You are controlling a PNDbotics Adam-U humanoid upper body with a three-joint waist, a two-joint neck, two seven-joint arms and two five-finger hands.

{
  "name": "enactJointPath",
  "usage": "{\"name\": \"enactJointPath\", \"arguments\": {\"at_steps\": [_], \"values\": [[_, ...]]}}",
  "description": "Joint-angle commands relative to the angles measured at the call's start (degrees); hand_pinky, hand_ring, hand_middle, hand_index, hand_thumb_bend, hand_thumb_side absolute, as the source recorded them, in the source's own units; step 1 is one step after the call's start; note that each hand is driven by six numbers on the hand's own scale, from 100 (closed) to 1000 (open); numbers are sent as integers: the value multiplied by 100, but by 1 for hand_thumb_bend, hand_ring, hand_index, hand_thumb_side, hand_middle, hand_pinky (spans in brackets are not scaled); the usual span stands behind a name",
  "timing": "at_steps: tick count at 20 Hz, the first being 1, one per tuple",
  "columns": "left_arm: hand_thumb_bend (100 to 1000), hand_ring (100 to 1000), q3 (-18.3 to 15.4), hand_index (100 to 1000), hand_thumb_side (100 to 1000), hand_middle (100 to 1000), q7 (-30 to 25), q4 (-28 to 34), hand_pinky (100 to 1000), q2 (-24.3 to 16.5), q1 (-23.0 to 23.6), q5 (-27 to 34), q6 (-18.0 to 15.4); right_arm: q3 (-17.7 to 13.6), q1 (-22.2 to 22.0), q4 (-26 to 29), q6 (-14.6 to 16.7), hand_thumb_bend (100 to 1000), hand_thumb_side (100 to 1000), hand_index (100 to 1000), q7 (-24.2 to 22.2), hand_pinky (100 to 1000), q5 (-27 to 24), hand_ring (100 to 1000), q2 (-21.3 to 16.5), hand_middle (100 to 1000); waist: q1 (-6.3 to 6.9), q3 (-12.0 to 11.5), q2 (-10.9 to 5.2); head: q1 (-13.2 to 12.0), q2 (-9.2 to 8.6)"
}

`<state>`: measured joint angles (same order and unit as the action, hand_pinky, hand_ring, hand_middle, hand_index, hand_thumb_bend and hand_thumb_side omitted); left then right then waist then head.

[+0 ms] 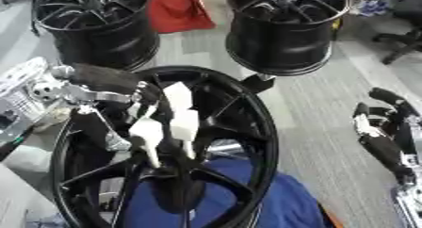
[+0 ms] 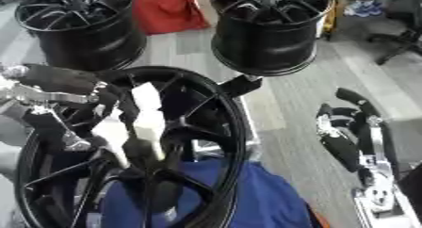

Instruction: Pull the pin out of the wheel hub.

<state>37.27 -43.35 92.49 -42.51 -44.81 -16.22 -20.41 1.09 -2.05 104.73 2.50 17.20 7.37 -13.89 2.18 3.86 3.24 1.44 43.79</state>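
Observation:
A large black spoked wheel hub (image 1: 247,128) stands tilted in the foreground over a blue cloth. My left hand (image 1: 177,116), black and silver, comes in from the left and hangs over the hub's centre (image 1: 177,180). Its fingers and thumb curl downward and are spread apart. My right hand (image 2: 350,133) rests at the right, away from the hub, with its fingers relaxed and holding nothing.
Two more black wheel rims stand behind, one at the back left (image 1: 95,27) and one at the back right (image 1: 288,29). A red cloth (image 1: 177,10) lies between them. The blue cloth (image 1: 272,203) fills the front. An office chair base (image 1: 404,41) is at the far right.

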Motion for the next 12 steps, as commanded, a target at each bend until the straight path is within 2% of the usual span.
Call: {"name": "enactJointPath", "arguments": {"at_steps": [1,8,12], "values": [[204,544,4,887,208,784,-862,92,347,-129,-55,-34,-883,-5,58,73,8,147,265,820,-11,584,-27,680,-61,791,-9,-4,-59,-18,-39],[224,556,-18,890,224,798,-862,-115,360,-150,-47,-403,-1059,-4,60,68,9,151,263,820,-15,584,-21,680,-64,791,-2,-6,-68,-5,-65],[255,558,-31,895,271,802,-862,-255,364,-131,-52,-613,-1189,-7,61,65,8,151,263,820,-13,584,-22,680,-64,791,-3,-5,-68,0,-78]]}}
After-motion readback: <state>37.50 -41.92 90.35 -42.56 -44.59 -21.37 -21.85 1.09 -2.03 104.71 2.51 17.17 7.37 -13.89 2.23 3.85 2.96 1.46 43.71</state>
